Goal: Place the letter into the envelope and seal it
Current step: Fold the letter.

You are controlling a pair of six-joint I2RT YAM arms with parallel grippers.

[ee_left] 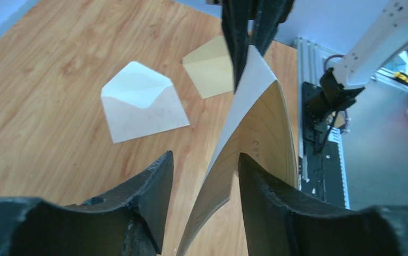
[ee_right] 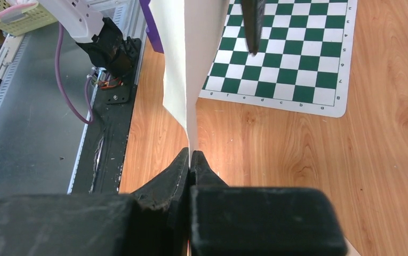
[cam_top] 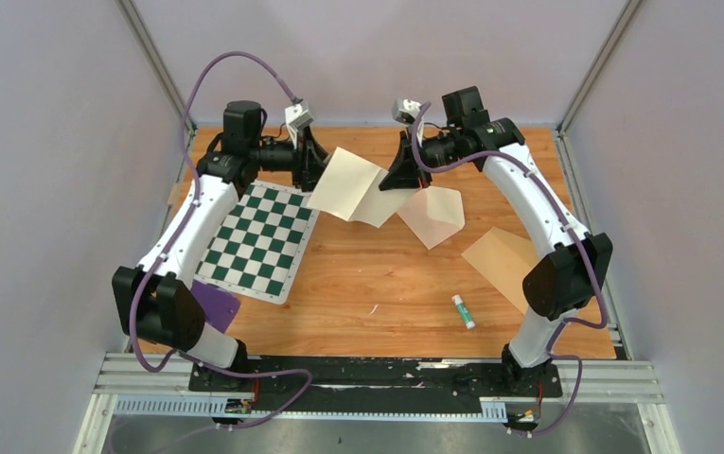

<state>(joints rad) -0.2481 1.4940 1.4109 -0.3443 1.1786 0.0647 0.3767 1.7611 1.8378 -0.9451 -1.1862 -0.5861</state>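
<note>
Above the far middle of the wooden table (cam_top: 377,284), the letter (cam_top: 346,183) hung in the air between the two arms, its cream sheet bowed and standing on edge. The right gripper (cam_top: 401,173) was closed tight on the letter's right corner, its fingers (ee_right: 183,170) pressed together on the paper. The left gripper (cam_top: 312,161) stood with its jaws apart, the letter's left edge passing between its fingers (ee_left: 156,186) without being pinched. Just right of the letter, the pale envelope (cam_top: 433,213) lay flat with its flap open. A tan envelope (cam_top: 500,260) lay farther right, a glue stick (cam_top: 463,310) nearer, and a green-and-white chessboard mat (cam_top: 258,236) to the left.
</note>
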